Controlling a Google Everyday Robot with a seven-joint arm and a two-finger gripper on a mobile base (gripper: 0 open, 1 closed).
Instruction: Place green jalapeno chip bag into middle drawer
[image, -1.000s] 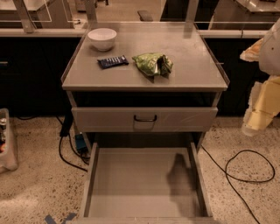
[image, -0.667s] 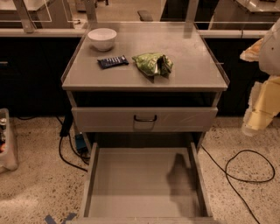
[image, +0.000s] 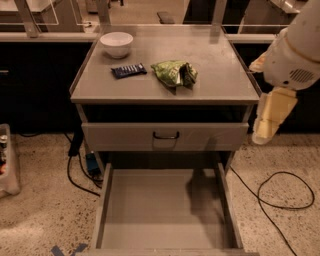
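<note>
The green jalapeno chip bag (image: 175, 73) lies crumpled on the grey cabinet top (image: 220, 75), right of centre. The middle drawer (image: 107, 200) is pulled out wide open below, its flat grey floor bare. My gripper (image: 270, 117) hangs at the right side of the cabinet, beside the top's right edge and below the white arm (image: 295, 50). It is apart from the bag, to its right and lower, and holds nothing that I can see.
A small dark-blue wrapped bar (image: 128, 70) and a white bowl (image: 116, 43) sit on the cabinet top left of the bag. A shut drawer front with a black handle (image: 165, 135) is above the open drawer. Black cables (image: 280, 200) lie on the speckled floor.
My arm and gripper have moved a little to the left, closer to the cabinet's right edge. The bag, bar, bowl and drawer have not moved.
</note>
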